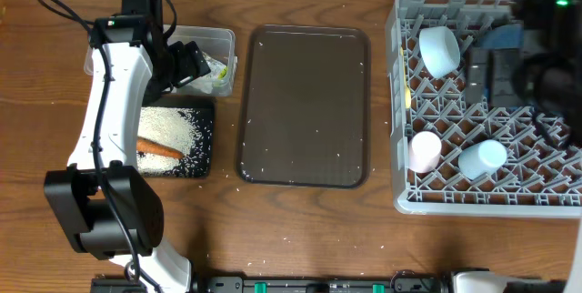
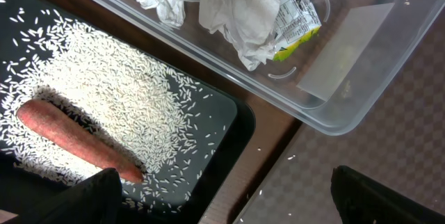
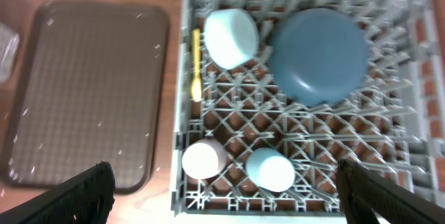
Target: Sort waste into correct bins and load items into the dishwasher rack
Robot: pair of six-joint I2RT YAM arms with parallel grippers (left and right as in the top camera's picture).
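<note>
Spread wide and holding nothing, your left claw (image 2: 236, 206) hangs well above the black tray (image 2: 221, 139), where that tray meets the clear tub (image 2: 348, 106). The carrot (image 2: 76, 140) lies on a bed of rice (image 2: 118, 78) in the black tray. The tissues (image 2: 222, 8) and the snack wrapper (image 2: 295, 15) sit together in the tub. Both bins stand toward the table's (image 1: 300, 238) far left corner, with the brown serving tray (image 1: 305, 106) beside them at mid-table and only stray grains on it.

At the right edge, the dishwasher rack (image 1: 400, 102) holds the plate (image 3: 318, 56), the bowl (image 3: 231, 37), the spoon (image 3: 197, 64) along its left wall, the pinkish cup (image 3: 202, 159) and the light-blue cup (image 3: 271, 170).

By my reading, sorting and loading are as good as done. All that shows as left over is scattered rice on the serving tray and the table. Your next move calls for little more than lifting clear without clipping a bin wall.

Your left arm runs from its base at the near edge up the left side, wrist bent down over the bins. Your right claw (image 3: 233, 203) is high over the rack, looking down at a slant, fingers parted and empty.
</note>
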